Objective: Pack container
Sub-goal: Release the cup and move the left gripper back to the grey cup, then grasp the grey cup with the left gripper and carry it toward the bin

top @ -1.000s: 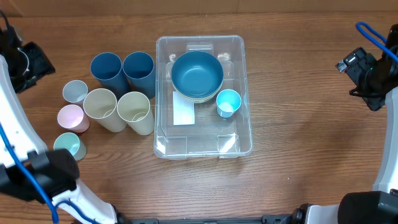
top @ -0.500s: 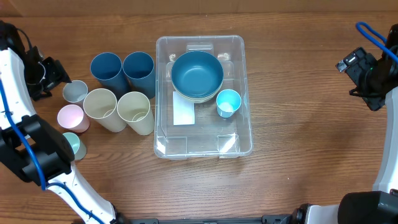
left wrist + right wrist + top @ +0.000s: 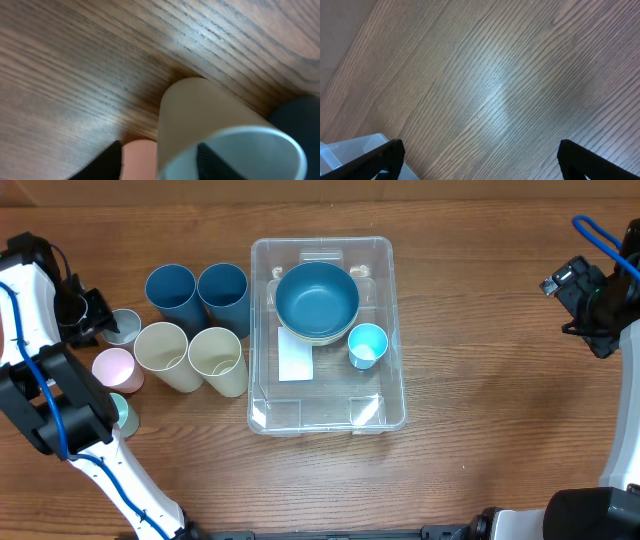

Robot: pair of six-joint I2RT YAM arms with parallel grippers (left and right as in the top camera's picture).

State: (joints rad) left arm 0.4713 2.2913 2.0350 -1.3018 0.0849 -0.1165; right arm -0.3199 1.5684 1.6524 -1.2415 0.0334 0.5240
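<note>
Risk first: jaws pinching only the thin wall of the small grey cup (image 3: 125, 328) could tilt it or let it slip, and the pink cup (image 3: 113, 367) just beside may get nudged; left gripper (image 3: 104, 322) stands partly open astride that wall, one finger (image 3: 206, 162) inside the rim, no firm pinch visible; right gripper (image 3: 480, 150) gapes wide, empty, above the table (image 3: 495, 75); clear container (image 3: 330, 402) sits centre-table, holding stacked bowls (image 3: 317, 300) and a light-blue cup (image 3: 367, 343).
</note>
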